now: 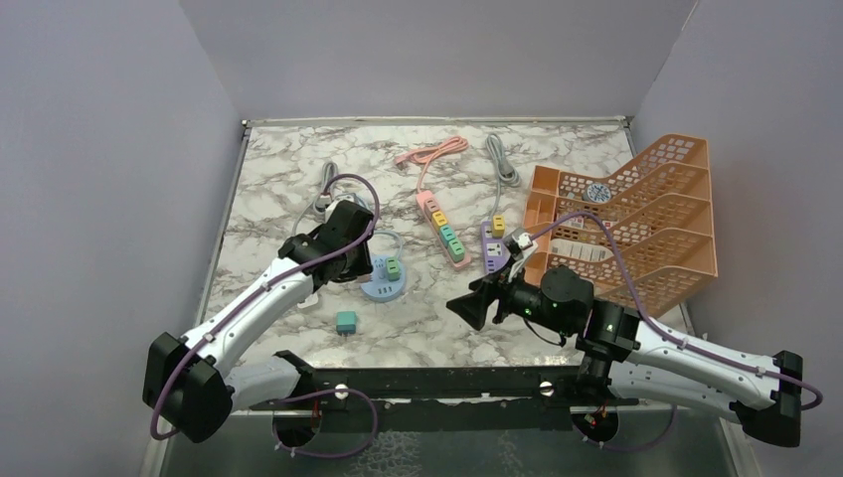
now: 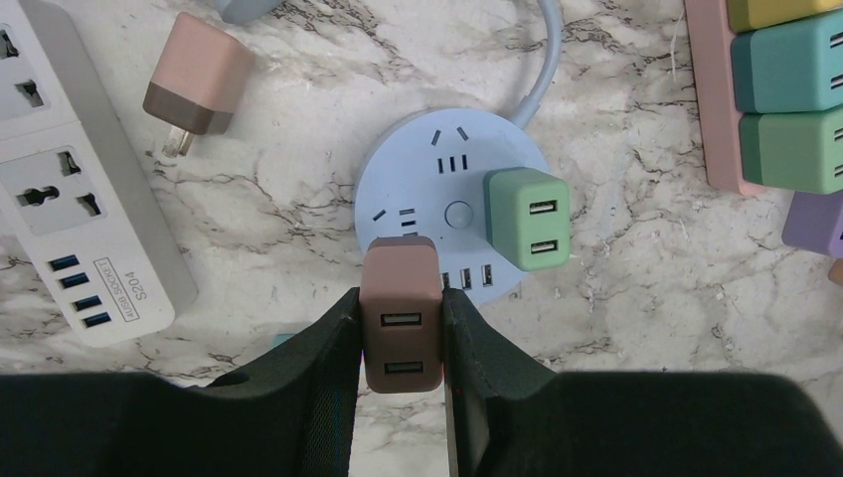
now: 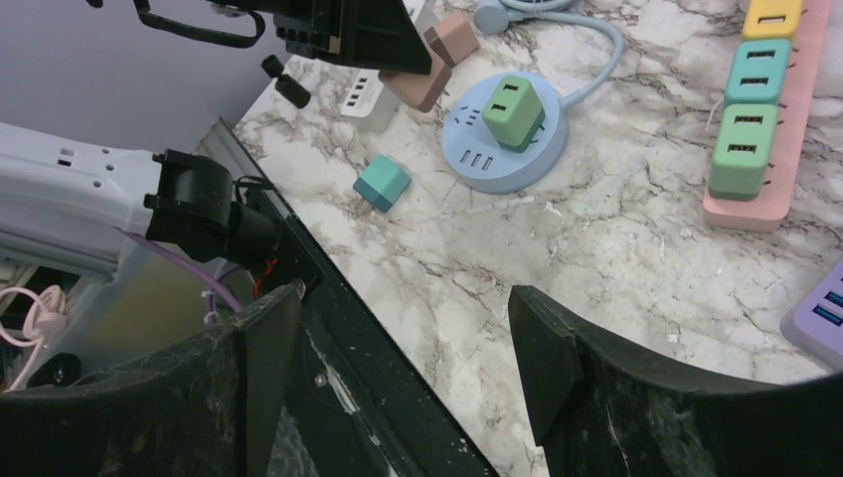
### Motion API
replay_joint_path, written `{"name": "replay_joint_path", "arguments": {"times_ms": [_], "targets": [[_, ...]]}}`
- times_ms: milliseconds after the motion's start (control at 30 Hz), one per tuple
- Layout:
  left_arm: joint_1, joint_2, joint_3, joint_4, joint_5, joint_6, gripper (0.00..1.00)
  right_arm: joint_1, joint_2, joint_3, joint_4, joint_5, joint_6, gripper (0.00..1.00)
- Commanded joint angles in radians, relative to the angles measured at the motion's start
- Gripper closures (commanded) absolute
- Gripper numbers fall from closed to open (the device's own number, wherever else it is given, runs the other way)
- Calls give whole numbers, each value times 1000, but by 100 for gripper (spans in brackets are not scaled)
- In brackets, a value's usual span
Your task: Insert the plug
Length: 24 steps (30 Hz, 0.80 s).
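Note:
My left gripper (image 2: 400,333) is shut on a brown USB charger plug (image 2: 400,316), holding it over the near left edge of the round blue power hub (image 2: 427,174). A green charger plug (image 2: 528,219) sits in the hub's right side. In the top view the left gripper (image 1: 350,260) is beside the hub (image 1: 384,288). The right wrist view shows the held brown plug (image 3: 418,84) next to the hub (image 3: 497,159). My right gripper (image 3: 403,343) is open and empty above the table, also in the top view (image 1: 475,306).
A white power strip (image 2: 75,189) and a loose pink-brown plug (image 2: 195,87) lie left of the hub. A teal plug (image 1: 346,322) lies near the front. A pink strip (image 1: 441,227), a purple strip (image 1: 493,248) and an orange rack (image 1: 636,224) stand to the right.

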Motion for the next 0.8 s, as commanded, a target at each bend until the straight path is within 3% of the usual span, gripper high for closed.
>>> {"name": "replay_joint_path", "arguments": {"times_ms": [0, 767], "targets": [[13, 26, -5, 59, 50, 8, 100, 6, -11, -21, 24, -34, 36, 24], [41, 91, -93, 171, 16, -1, 100, 7, -14, -37, 56, -60, 43, 24]]}}
